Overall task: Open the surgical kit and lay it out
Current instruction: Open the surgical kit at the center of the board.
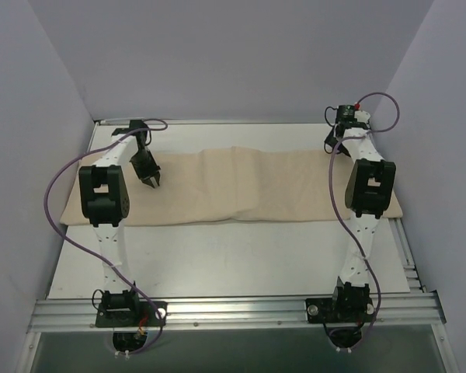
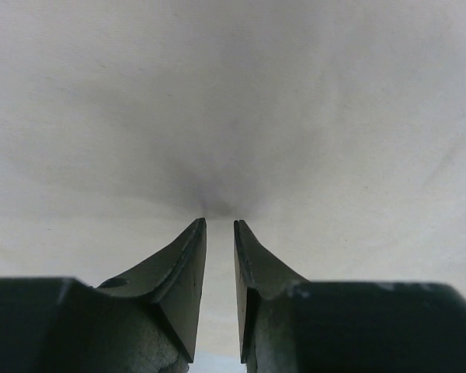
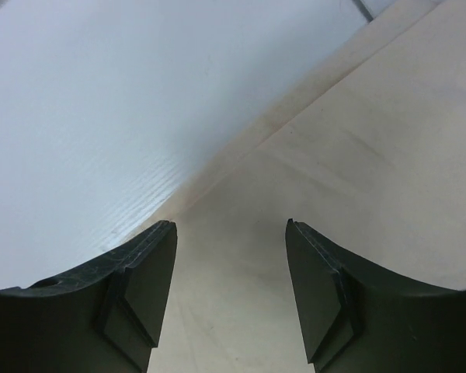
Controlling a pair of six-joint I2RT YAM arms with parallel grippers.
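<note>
The beige cloth wrap lies as a long folded band across the table. The steel tray and the instruments are hidden. My left gripper is over the wrap's left part. In the left wrist view the left gripper has its jaws almost together, with nothing between them and the cloth flat under the tips. My right gripper is at the wrap's far right edge. In the right wrist view the right gripper is wide open and empty just above the cloth's edge.
The white table top shows in front of the wrap and beside it in the right wrist view. Grey walls close in the left, right and back. A metal rail runs along the near edge.
</note>
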